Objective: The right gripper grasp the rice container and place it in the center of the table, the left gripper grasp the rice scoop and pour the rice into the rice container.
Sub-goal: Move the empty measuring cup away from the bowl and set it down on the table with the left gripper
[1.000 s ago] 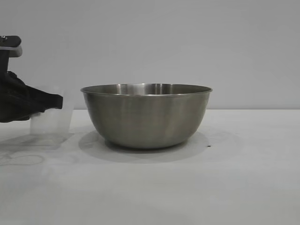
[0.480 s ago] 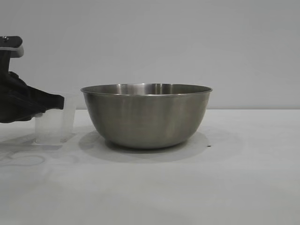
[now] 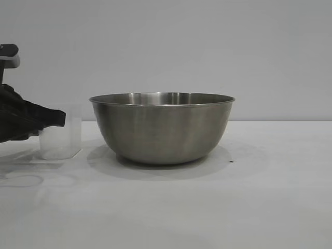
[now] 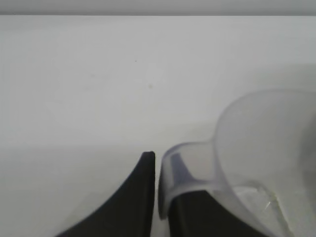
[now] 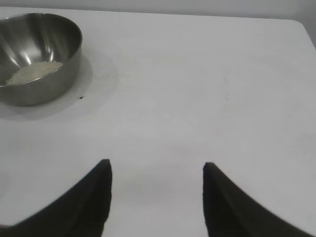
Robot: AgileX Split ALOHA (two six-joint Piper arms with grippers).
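- Steel rice container [image 3: 162, 129] mid-table [image 3: 249, 202], rice [image 5: 33, 72] inside.
- Left gripper [image 4: 157, 170] nearly closed around rice scoop [image 3: 60, 139] handle; scoop standing.
- Right gripper [image 5: 156, 170] half open, empty.

Level table-height front view; two low wrist views.

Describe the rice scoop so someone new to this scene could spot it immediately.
Find the big steel bowl mid-table. The scoop stands upright on the table beside it, at the left gripper. Unlike the bowl, it is small, frosted, see-through plastic with a side handle.
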